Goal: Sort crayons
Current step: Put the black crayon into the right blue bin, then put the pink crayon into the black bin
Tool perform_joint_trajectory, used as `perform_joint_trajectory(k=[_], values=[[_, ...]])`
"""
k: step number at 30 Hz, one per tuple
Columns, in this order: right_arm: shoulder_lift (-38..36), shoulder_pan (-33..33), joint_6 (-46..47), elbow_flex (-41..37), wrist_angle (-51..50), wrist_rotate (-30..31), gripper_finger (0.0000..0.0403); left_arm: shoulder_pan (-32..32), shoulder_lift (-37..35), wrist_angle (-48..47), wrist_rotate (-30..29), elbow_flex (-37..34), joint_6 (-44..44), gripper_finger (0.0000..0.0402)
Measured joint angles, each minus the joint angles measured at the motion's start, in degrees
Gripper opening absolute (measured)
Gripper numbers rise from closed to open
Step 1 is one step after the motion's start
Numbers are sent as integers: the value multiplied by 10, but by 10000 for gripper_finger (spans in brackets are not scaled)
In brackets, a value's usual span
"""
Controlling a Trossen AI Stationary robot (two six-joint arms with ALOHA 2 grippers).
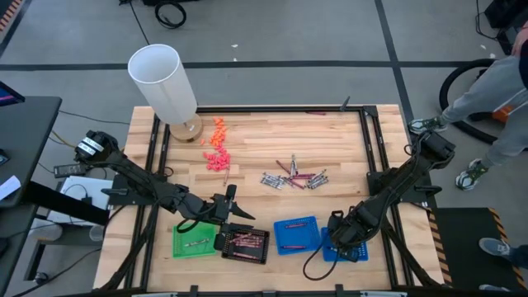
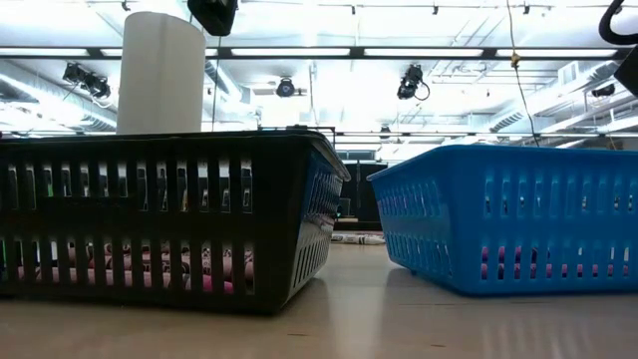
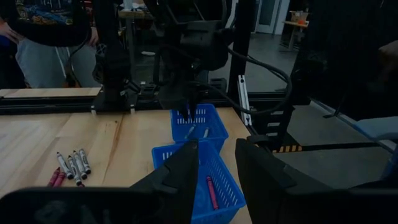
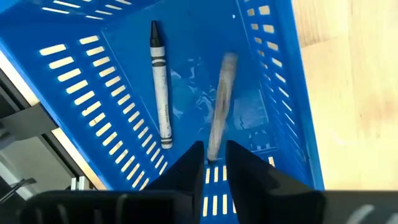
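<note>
Loose crayons [image 1: 293, 175], grey and maroon, lie on the table's middle; they also show in the left wrist view [image 3: 71, 165]. My right gripper [image 1: 342, 231] is over the rightmost blue tray [image 1: 342, 246], its fingers slightly apart [image 4: 215, 155]. A grey crayon [image 4: 160, 87] lies on that tray's floor. A second grey crayon [image 4: 219, 106] shows blurred, its near end between my fingertips with a gap on each side. My left gripper [image 1: 235, 216] is open and empty [image 3: 217, 171] above the far edge of the black tray [image 1: 243, 243], which holds pinkish crayons.
A green tray [image 1: 194, 241] with one crayon stands left of the black one. A second blue tray [image 1: 297, 233] holds two red crayons [image 3: 211, 190]. Orange and pink chunky pieces [image 1: 216, 148] and a white cylinder [image 1: 165, 82] stand far left. A person [image 1: 503, 99] stands at the right.
</note>
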Motion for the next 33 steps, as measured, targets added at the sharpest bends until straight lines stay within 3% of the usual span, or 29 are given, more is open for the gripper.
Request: perform_joint_trajectory(k=[9, 16, 33], values=[[-30, -24, -9, 0, -1, 2, 94, 0, 0, 1, 0, 0, 0, 119], [-60, -44, -54, 0, 0, 83, 94, 0, 0, 2, 0, 0, 1, 119], [-73, -152, -248, -20, 5, 182, 91, 0, 0, 2, 0, 0, 2, 119]])
